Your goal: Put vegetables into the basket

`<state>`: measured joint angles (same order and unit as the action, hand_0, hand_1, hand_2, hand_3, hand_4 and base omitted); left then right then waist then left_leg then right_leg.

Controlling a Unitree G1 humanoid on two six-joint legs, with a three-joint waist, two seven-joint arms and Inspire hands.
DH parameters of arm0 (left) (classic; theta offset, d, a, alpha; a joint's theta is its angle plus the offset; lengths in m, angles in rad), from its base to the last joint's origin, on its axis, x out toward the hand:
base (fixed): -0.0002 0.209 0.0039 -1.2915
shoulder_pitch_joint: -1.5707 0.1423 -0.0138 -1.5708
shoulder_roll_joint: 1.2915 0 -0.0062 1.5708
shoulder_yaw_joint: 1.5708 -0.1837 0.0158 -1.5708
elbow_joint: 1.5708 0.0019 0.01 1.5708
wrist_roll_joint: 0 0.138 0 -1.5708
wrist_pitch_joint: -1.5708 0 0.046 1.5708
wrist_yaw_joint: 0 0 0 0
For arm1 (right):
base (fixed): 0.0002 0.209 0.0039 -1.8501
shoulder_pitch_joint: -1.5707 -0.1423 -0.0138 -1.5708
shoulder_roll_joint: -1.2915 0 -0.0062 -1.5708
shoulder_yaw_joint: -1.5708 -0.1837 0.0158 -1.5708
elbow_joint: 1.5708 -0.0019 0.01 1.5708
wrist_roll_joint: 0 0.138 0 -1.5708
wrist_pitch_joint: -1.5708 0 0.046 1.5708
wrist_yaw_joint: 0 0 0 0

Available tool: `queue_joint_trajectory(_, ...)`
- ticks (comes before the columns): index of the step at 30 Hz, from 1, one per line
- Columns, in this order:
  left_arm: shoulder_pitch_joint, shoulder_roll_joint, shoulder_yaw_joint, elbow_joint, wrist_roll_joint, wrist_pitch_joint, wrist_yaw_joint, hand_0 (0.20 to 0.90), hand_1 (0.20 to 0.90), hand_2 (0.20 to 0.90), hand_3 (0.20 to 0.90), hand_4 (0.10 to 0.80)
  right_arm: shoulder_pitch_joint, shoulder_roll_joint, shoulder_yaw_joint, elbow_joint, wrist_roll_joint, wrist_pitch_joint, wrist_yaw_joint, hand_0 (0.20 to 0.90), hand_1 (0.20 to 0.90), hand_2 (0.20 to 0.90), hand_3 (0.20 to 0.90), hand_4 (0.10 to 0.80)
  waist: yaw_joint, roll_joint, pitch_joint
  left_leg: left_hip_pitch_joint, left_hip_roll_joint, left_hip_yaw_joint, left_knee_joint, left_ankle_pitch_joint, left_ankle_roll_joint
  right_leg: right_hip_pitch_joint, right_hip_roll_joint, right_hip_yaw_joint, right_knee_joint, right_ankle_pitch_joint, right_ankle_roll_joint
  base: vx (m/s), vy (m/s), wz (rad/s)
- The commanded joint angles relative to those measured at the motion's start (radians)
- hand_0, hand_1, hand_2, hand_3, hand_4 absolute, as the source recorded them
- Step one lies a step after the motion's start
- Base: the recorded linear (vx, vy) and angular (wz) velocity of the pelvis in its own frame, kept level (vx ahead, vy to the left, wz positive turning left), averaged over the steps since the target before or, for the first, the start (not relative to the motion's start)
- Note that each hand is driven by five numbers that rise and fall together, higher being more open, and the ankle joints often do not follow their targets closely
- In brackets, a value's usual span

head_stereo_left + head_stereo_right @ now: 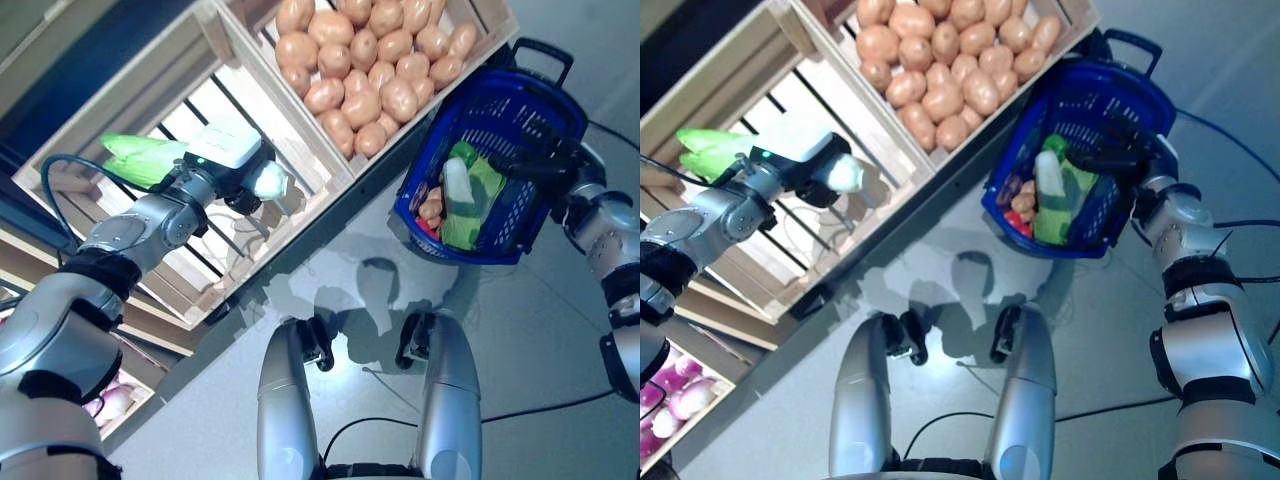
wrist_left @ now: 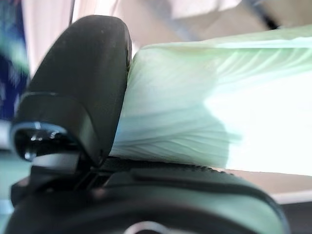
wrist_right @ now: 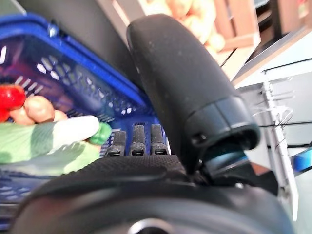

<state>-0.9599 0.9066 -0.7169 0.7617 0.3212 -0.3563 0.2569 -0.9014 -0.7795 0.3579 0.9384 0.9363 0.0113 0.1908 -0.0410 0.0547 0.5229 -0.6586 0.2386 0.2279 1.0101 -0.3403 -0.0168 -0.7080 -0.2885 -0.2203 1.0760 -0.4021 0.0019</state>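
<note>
Left hand: your left hand [image 1: 243, 180] is inside the slatted crate [image 1: 120, 120], thumb and palm clamped on a pale green cabbage [image 2: 209, 112]. The left wrist view shows the leaves pressed against the thumb.
Cabbage: it lies in that hand; its leafy end [image 1: 140, 158] sticks out behind the wrist, over the crate's slats.
Right hand: your right hand [image 1: 1118, 150] is open over the inside of the basket [image 1: 545, 110]. In the right wrist view the fingers [image 3: 134, 139] stretch out open over the basket and the thumb stands above it.
Basket: blue, tilted, standing on the floor just beside the potato crate's corner.
In the basket: below your right fingers lie another cabbage [image 1: 470, 200], a few potatoes [image 3: 36, 109] and something red [image 3: 9, 97].
Potatoes: a full crate of them [image 1: 365, 60] sits between your two hands, nearer the right one.
Onions: purple ones [image 1: 670, 395] show on a lower shelf, well below your left arm.
</note>
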Motion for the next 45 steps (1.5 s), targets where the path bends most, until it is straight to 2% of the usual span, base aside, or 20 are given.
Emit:
queue_joint_trajectory(1, 0.066, 0.068, 0.182, -0.106, -0.165, -0.063, 0.055, 0.3, 0.3, 0.3, 0.3, 0.4, 0.114, 0.079, -0.063, -0.186, -0.084, -0.075, 0.065, 0.9, 0.9, 0.9, 0.9, 0.8, -0.001, -0.056, -0.149, 0.203, -0.046, 0.034, -0.192, -0.018, 0.013, 0.227, 0.001, -0.048, -0.214, 0.049, -0.007, 0.119, -0.022, 0.05)
queue_joint_trajectory(4, 0.198, -0.011, 0.308, -0.204, -0.356, -0.071, -0.012, 0.3, 0.3, 0.3, 0.3, 0.4, 0.233, 0.147, -0.066, -0.319, -0.17, -0.04, 0.05, 0.9, 0.9, 0.9, 0.9, 0.8, 0.006, -0.074, -0.212, 0.373, -0.077, 0.052, -0.381, 0.032, 0.001, 0.418, 0.034, -0.096, -0.423, 0.087, 0.007, 0.161, -0.018, 0.11)
queue_joint_trajectory(7, 0.26, -0.076, 0.379, -0.245, -0.458, -0.062, -0.062, 0.3, 0.3, 0.3, 0.3, 0.4, 0.282, 0.191, -0.056, -0.368, -0.226, -0.022, 0.068, 0.9, 0.9, 0.9, 0.9, 0.8, 0.006, -0.076, -0.24, 0.457, -0.09, 0.063, -0.478, 0.061, -0.007, 0.512, 0.064, -0.109, -0.544, 0.115, 0.013, 0.105, 0.0, -0.06)
queue_joint_trajectory(10, 0.355, -0.207, 0.466, -0.317, -0.614, -0.039, -0.142, 0.3, 0.3, 0.3, 0.3, 0.4, 0.372, 0.251, -0.041, -0.447, -0.275, 0.026, 0.129, 0.9, 0.9, 0.9, 0.9, 0.8, 0.006, -0.077, -0.304, 0.585, -0.125, 0.07, -0.645, 0.118, -0.015, 0.653, 0.108, -0.121, -0.739, 0.17, 0.03, 0.153, 0.013, -0.01)
queue_joint_trajectory(14, 0.447, -0.352, 0.524, -0.393, -0.856, -0.007, -0.254, 0.3, 0.3, 0.3, 0.3, 0.4, 0.451, 0.315, -0.033, -0.536, -0.283, 0.081, 0.193, 0.9, 0.9, 0.9, 0.9, 0.8, 0.0, -0.077, -0.37, 0.719, -0.155, 0.076, -0.838, 0.19, -0.013, 0.784, 0.144, -0.124, -0.935, 0.248, 0.049, 0.119, 0.025, -0.05)
queue_joint_trajectory(16, 0.461, -0.38, 0.527, -0.406, -0.907, -0.002, -0.274, 0.3, 0.3, 0.3, 0.3, 0.4, 0.463, 0.335, -0.03, -0.551, -0.276, 0.096, 0.207, 0.9, 0.9, 0.9, 0.9, 0.8, -0.002, -0.076, -0.382, 0.743, -0.16, 0.08, -0.874, 0.204, -0.013, 0.804, 0.151, -0.123, -0.967, 0.264, 0.054, 0.017, 0.006, -0.01)
queue_joint_trajectory(19, 0.497, -0.446, 0.539, -0.432, -1.004, 0.005, -0.326, 0.3, 0.3, 0.3, 0.3, 0.4, 0.496, 0.379, -0.02, -0.592, -0.261, 0.118, 0.241, 0.9, 0.9, 0.9, 0.9, 0.8, -0.005, -0.071, -0.412, 0.805, -0.17, 0.08, -0.979, 0.237, -0.02, 0.855, 0.164, -0.121, -1.058, 0.306, 0.074, 0.056, 0.011, -0.07)
queue_joint_trajectory(24, 0.515, -0.484, 0.54, -0.461, -1.051, 0.008, -0.366, 0.3, 0.3, 0.3, 0.3, 0.4, 0.516, 0.392, -0.012, -0.65, -0.248, 0.137, 0.261, 0.9, 0.9, 0.9, 0.9, 0.8, -0.007, -0.068, -0.441, 0.861, -0.178, 0.095, -1.097, 0.279, -0.023, 0.9, 0.179, -0.133, -1.163, 0.361, 0.089, 0.011, -0.012, -0.03)
queue_joint_trajectory(30, 0.541, -0.508, 0.529, -0.492, -1.062, 0.035, -0.401, 0.3, 0.3, 0.3, 0.3, 0.4, 0.526, 0.398, -0.015, -0.698, -0.236, 0.149, 0.254, 0.9, 0.9, 0.9, 0.9, 0.8, -0.005, -0.067, -0.453, 0.868, -0.173, 0.093, -1.097, 0.264, -0.025, 0.905, 0.187, -0.14, -1.163, 0.363, 0.093, 0.013, -0.027, 0.13)
queue_joint_trajectory(35, 0.571, -0.528, 0.489, -0.499, -1.022, 0.043, -0.449, 0.3, 0.3, 0.3, 0.3, 0.4, 0.523, 0.407, -0.019, -0.727, -0.226, 0.152, 0.234, 0.9, 0.9, 0.9, 0.9, 0.8, -0.001, -0.069, -0.453, 0.879, -0.17, 0.093, -1.097, 0.256, -0.023, 0.91, 0.195, -0.137, -1.163, 0.36, 0.089, 0.02, -0.035, -0.09)
queue_joint_trajectory(39, 0.588, -0.541, 0.465, -0.515, -1.044, 0.066, -0.495, 0.3, 0.3, 0.3, 0.3, 0.4, 0.516, 0.409, -0.021, -0.744, -0.228, 0.155, 0.218, 0.9, 0.9, 0.9, 0.9, 0.8, 0.003, -0.071, -0.452, 0.889, -0.169, 0.09, -1.097, 0.25, -0.021, 0.921, 0.199, -0.132, -1.163, 0.355, 0.083, 0.014, -0.011, -0.02)
queue_joint_trajectory(45, 0.604, -0.579, 0.438, -0.542, -1.084, 0.056, -0.532, 0.3, 0.3, 0.3, 0.3, 0.4, 0.509, 0.414, -0.018, -0.735, -0.27, 0.155, 0.166, 0.9, 0.9, 0.9, 0.9, 0.8, 0.008, -0.075, -0.449, 0.901, -0.167, 0.086, -1.097, 0.246, -0.021, 0.931, 0.201, -0.127, -1.163, 0.353, 0.081, 0.017, -0.005, -0.01)
